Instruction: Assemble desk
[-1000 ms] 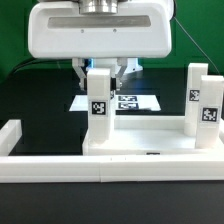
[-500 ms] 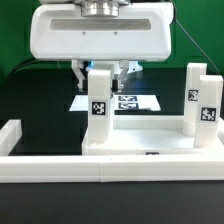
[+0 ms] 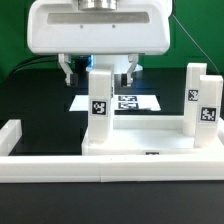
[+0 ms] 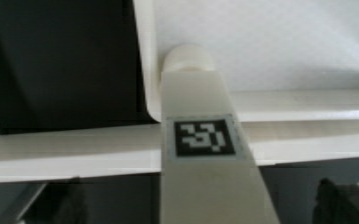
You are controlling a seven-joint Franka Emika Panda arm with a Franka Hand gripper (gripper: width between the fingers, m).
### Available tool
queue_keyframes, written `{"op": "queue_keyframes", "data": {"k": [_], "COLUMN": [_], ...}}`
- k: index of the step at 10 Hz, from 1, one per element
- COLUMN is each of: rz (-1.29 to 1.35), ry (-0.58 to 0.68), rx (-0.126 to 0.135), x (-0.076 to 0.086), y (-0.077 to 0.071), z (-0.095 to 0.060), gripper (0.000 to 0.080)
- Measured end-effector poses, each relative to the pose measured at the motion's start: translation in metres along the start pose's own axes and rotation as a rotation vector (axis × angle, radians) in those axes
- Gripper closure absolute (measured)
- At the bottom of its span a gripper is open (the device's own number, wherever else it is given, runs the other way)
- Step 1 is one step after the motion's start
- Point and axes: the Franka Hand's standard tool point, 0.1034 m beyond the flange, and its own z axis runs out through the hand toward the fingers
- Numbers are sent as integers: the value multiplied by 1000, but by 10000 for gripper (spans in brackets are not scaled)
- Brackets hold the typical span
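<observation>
My end effector [image 3: 99,70] hangs released above the bench [image 3: 40,100], its two fingers [image 3: 67,70] spread wide, one on each side of the top of a leg [image 3: 98,104] and clear of it. In the exterior view the finger toward that view's left stands apart from the leg, and the one toward that view's right [image 3: 130,69] likewise shows a gap. The leg stands upright directly below the space between my fingers, its tag [image 3: 98,109] facing the exterior camera.

That leg rises from the tabletop panel [image 3: 150,141], which lies flat near the bench's front edge, just behind the long low border wall [image 3: 110,170]. Two more legs [image 3: 205,108] stand upright on the panel toward the exterior view's right, close together, well apart from my end effector. The marker board [image 3: 135,102] lies flat on the dark bench behind the panel, partly hidden by the leg under me.

In the wrist view, the same leg [image 4: 201,120] runs up the middle of the frame with its tag [image 4: 204,136] plainly readable, and the white panel [image 4: 300,60] spreads behind it. My fingertips [image 4: 350,196] show only as dark shapes at the frame's corners, one on each side of the leg, neither pressing on it.
</observation>
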Motion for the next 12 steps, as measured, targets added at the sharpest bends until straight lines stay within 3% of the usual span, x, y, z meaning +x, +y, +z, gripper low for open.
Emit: {"op": "queue_keyframes", "data": {"k": [2,6,7,11,12], "rz": [4,1,-10,-29,-34], "ry": [-19,-38,-40,-272,-268], "rx": [12,12,0,33,32], "x": [17,12,11,7,10], "y": [3,3,7,2,0], "z": [-11,-6,0,6,8], "gripper": [151,151,151,151,151]}}
